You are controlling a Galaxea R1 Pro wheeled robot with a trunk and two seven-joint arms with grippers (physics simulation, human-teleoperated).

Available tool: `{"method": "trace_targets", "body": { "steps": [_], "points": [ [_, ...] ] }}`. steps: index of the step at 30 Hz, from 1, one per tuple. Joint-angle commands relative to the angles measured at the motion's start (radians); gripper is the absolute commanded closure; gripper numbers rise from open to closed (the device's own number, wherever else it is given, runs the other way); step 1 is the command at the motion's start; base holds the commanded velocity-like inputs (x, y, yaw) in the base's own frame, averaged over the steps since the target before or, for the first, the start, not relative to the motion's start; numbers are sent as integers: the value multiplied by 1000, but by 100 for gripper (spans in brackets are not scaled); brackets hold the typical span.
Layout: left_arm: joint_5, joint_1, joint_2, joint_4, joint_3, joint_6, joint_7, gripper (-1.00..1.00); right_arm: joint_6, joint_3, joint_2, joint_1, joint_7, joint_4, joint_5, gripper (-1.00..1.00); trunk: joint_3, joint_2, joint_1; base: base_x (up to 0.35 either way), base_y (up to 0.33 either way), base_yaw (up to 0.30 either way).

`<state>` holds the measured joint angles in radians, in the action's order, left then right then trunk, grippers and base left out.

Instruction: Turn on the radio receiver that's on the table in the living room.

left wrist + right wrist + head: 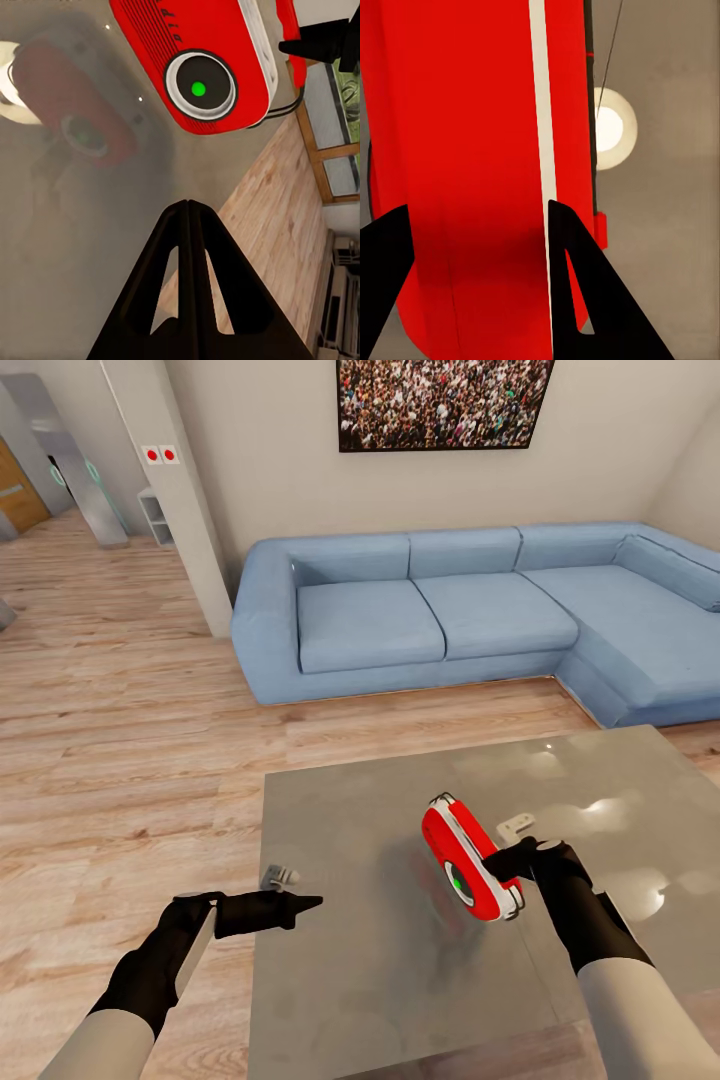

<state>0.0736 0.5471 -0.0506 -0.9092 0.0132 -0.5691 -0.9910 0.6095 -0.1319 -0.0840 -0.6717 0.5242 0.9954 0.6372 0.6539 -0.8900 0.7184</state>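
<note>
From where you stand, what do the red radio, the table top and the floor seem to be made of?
The radio receiver looks like glossy red plastic with a white trim band; its shell is smooth and evenly coloured. The table has a polished grey top, maybe stone or lacquer: it mirrors the radio and a lamp. The floor looks like light wood planks, with visible grain and seams.

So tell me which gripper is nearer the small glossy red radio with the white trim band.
Right. The right gripper grips the red radio, fingers on either side of its body, holding it over the glossy grey table. The left gripper, fingers together, points at it from just inside the table's left edge.
</note>
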Motion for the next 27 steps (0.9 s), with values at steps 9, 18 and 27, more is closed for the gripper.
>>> {"method": "trace_targets", "body": {
  "steps": [9,18,27],
  "points": [
    [0,0,0,0,0,0,0,100,0,0,0,0,-10,-11,-2,100,0,0,0,0,0,0],
    [0,0,0,1,0,0,0,100,-9,-1,0,0,-30,-80,-4,100,0,0,0,0,0,0],
    [0,0,0,1,-1,0,0,100,-13,-3,0,0,-30,-87,-4,100,0,0,0,0,0,0]
  ]
}}
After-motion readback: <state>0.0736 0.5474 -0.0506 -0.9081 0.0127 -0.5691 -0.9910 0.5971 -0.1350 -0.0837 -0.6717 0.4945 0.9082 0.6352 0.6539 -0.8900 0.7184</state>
